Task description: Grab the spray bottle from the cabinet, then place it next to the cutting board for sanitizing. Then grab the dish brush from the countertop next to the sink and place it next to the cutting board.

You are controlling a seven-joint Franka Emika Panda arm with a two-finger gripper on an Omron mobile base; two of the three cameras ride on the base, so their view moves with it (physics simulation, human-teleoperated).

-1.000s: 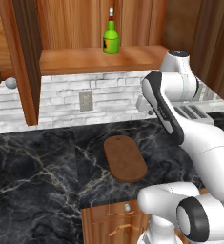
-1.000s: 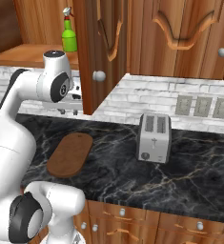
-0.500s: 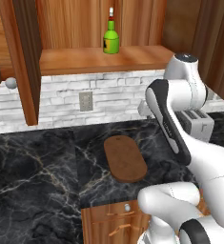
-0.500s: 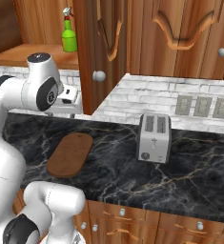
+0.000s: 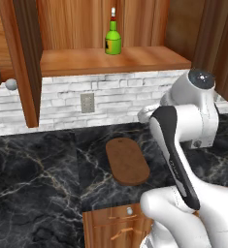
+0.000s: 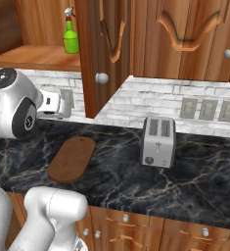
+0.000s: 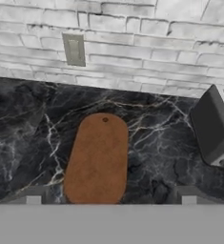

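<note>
Since the earlier frames your arm has swung its upper joint rightward in the left base view and leftward in the right base view, and the hand has tilted up to face forward toward the backsplash; the jaws are wide apart. You can see this in the hand view, where the gripper (image 7: pixel 111 195) shows its two fingertips (image 7: pixel 33 196) standing far from each other with nothing between them, hanging above the near end of the cutting board (image 7: pixel 97 158).

Your spray bottle (image 5: pixel 113 38) stands upright on the cabinet shelf (image 5: pixel 86 60), toward the back, well above and apart from the hand. From the right base view the same bottle (image 6: pixel 71 37) sits just left of the open cabinet door (image 6: pixel 104 49).

The cutting board (image 5: pixel 127 160) lies flat on the black marble counter (image 5: pixel 33 179), its long axis running away from you toward the white brick backsplash (image 5: pixel 115 94). A wall outlet (image 5: pixel 87 102) is set in the bricks to the upper left of the board. A silver toaster (image 6: pixel 158 141) stands on the counter to the right of the board, well apart from it.
</note>
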